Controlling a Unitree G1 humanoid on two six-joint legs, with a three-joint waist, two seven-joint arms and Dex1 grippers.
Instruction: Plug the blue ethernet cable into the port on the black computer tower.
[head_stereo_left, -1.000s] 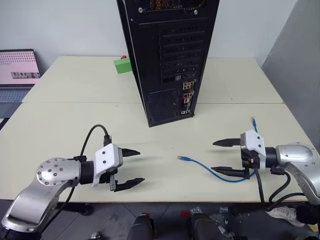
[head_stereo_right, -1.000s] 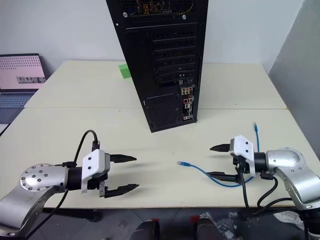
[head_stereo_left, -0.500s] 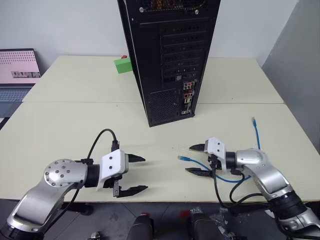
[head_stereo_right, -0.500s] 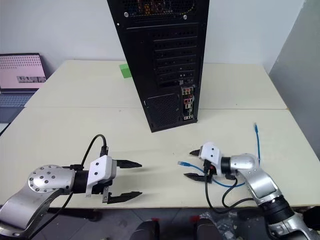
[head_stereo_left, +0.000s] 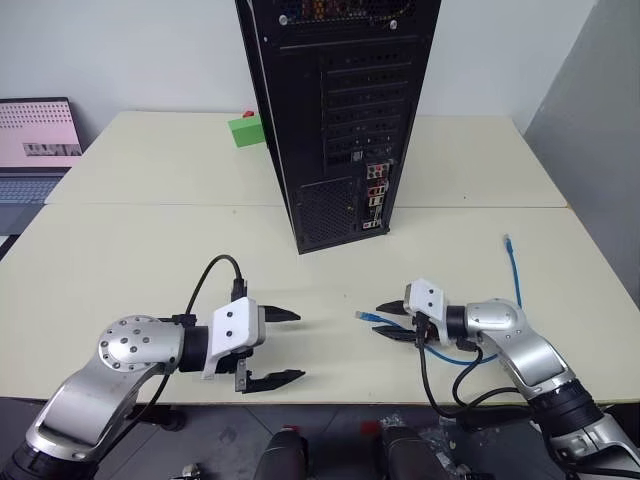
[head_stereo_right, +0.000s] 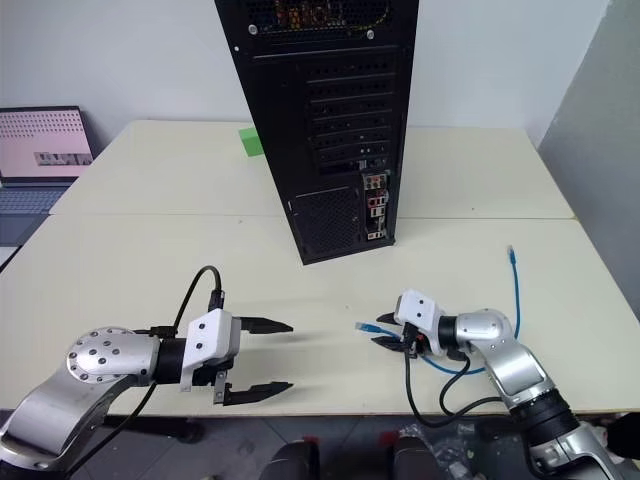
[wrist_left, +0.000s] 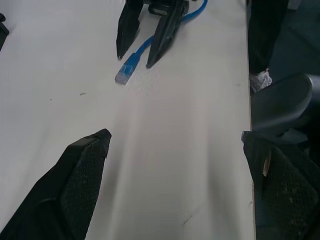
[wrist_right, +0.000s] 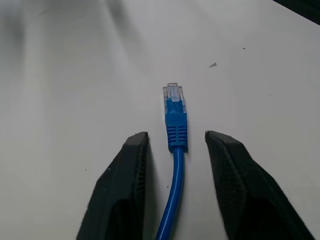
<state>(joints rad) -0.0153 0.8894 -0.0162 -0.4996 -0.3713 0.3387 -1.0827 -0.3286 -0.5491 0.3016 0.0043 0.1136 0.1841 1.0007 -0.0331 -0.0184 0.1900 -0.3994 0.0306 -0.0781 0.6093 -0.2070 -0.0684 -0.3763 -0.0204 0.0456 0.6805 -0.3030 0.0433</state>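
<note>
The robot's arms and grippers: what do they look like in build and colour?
Both arms are rounded silver metal. The left arm has a round end cap ringed with small dots. Each wrist carries a white block, and black cables loop outside. The left gripper and right gripper have two tapered black fingers each.

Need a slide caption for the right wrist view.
Right gripper straddling the blue ethernet cable just behind its clear plug, fingers not yet touching it.

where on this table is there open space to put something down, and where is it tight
Bare tabletop stretches from the black computer tower to the table's left edge, and between the two tools. More lies right of the tower. It is tight near the front right, where the right tool straddles the blue ethernet cable, and behind the tower by the green block.
</note>
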